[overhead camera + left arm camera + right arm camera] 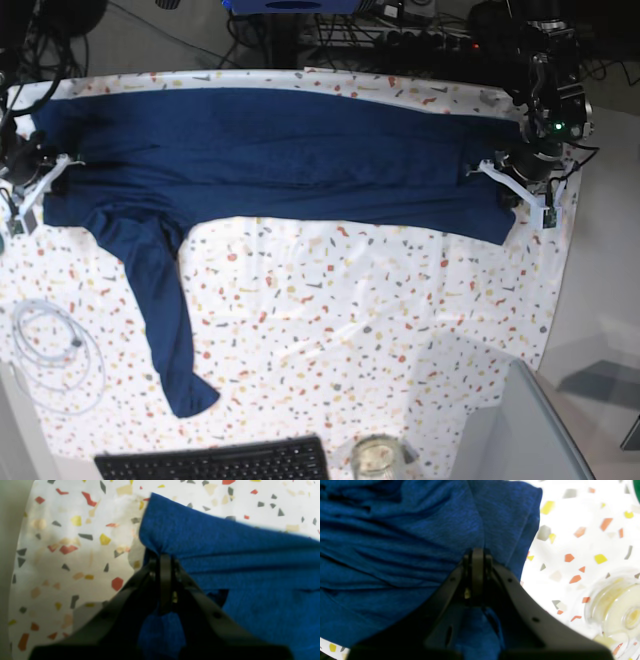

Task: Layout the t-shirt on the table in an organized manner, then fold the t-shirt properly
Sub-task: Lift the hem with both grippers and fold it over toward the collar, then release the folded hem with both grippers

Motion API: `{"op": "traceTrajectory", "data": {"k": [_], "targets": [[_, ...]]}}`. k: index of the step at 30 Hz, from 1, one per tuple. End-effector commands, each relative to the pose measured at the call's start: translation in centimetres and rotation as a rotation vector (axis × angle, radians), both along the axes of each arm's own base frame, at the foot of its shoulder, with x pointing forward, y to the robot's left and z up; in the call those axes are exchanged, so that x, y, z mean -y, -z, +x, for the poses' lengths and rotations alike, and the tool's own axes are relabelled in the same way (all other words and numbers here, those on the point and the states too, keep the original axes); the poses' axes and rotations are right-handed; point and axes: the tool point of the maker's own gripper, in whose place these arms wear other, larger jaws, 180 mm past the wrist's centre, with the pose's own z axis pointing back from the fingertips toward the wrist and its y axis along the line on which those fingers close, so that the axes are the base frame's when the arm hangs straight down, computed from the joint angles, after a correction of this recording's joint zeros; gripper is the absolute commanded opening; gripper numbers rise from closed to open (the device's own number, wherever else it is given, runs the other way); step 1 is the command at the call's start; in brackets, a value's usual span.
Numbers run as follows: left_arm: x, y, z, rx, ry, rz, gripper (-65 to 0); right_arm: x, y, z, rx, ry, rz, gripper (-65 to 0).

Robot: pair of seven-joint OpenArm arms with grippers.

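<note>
The dark navy t-shirt [280, 150] lies stretched in a long band across the far half of the speckled table [350, 320]. One sleeve [165, 320] trails toward the near edge. At the shirt's right end in the base view, my left gripper [512, 190] is shut on the fabric. The left wrist view shows its jaws [165, 555] pinching a corner of the blue t-shirt [250, 567]. My right gripper [45, 185] holds the opposite end. In the right wrist view its jaws [477, 553] are closed on bunched t-shirt [395, 542].
A coiled white cable [50, 355] lies at the table's left side, and the right wrist view shows a clear coil [617, 605]. A black keyboard [215, 462] and a glass jar [375, 458] sit at the near edge. A grey panel [520, 430] stands at the near right corner.
</note>
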Motion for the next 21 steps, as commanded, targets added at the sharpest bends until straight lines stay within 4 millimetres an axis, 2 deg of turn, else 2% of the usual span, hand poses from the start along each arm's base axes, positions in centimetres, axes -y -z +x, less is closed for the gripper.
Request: {"op": "traceTrajectory", "data": {"k": [1,6,8,12,21], "targets": [[-0.6,-1.4,1.1,0.051,0.003,0.020,-65.0,0.8,-1.2,1.1,0.044,0.001,-0.016,-65.0],[-0.6,-1.6,1.7,0.031,0.003,0.017,-65.0,0.8,-2.0,2.4,0.070,0.001,-0.017,-65.0],[-1.2,-1.8,1.8,0.020,-0.013,0.020,-65.0,0.8,-2.3,2.9,0.076,0.000,-0.019,-65.0],[-2.9,-2.6,1.6,0.028,-0.060,0.031,-65.0,0.9,-2.1,2.6,0.029,-0.001,-0.022,-65.0],[-2.4,-1.4,0.2,-0.015,-0.056,0.022,-65.0,0.6,-1.1,1.5,-0.002,0.009,-0.011,-65.0]]}}
